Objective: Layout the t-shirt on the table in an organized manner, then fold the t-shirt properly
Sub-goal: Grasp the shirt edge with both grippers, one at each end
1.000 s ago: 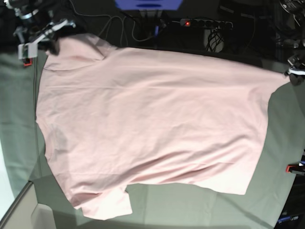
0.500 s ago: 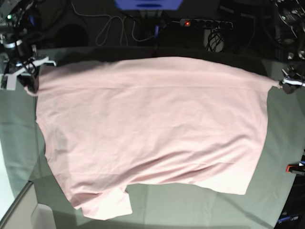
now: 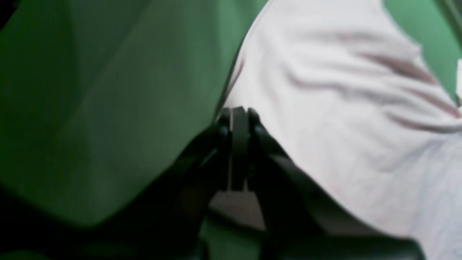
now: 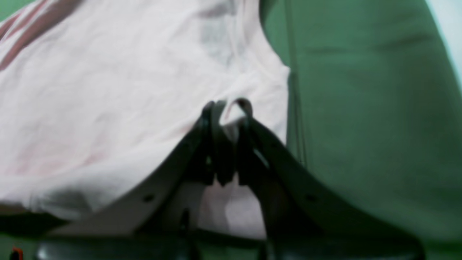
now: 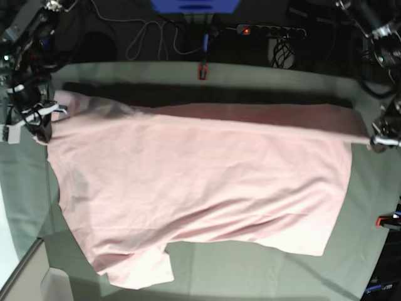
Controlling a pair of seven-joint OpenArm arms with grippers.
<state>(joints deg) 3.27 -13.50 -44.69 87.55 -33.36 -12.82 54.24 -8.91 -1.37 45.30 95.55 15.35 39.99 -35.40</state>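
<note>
Green-clothed counter, dark cabling behind: far edge of the t-shirt is held raised.

Both sets of jaws are clenched on the shirt's far corners, left gripper and right gripper. Thin pinches could slip if tension is uneven, dropping a corner into creases. Open counter is left at both sides; the near sleeve lies close to the front edge.
</note>
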